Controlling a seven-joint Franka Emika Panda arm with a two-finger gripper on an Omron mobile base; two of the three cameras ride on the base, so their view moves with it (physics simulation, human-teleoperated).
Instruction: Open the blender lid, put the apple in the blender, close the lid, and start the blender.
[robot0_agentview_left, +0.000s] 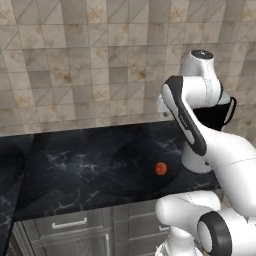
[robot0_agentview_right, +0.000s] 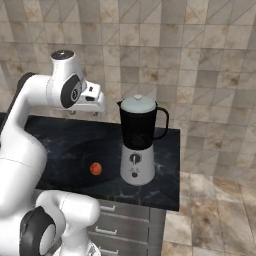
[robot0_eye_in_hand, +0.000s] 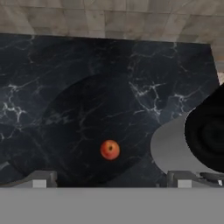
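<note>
Blender (robot0_agentview_right: 137, 145) upright on dark marble counter (robot0_agentview_right: 65, 145), pale lid (robot0_agentview_right: 138, 104) closing its jar, red apple (robot0_agentview_right: 96, 169) just beside its base, gripper (robot0_agentview_right: 82, 113) raised above counter, jaws spread, holding nothing

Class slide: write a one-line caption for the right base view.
Lid on, the blender stands on a black marble counter, the apple beside its base, the open pincer raised above the counter.

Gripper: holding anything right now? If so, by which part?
Nothing is held. The gripper hangs above the black marble counter with jaws wide open; the small red-orange apple lies on the counter below, untouched.
</note>
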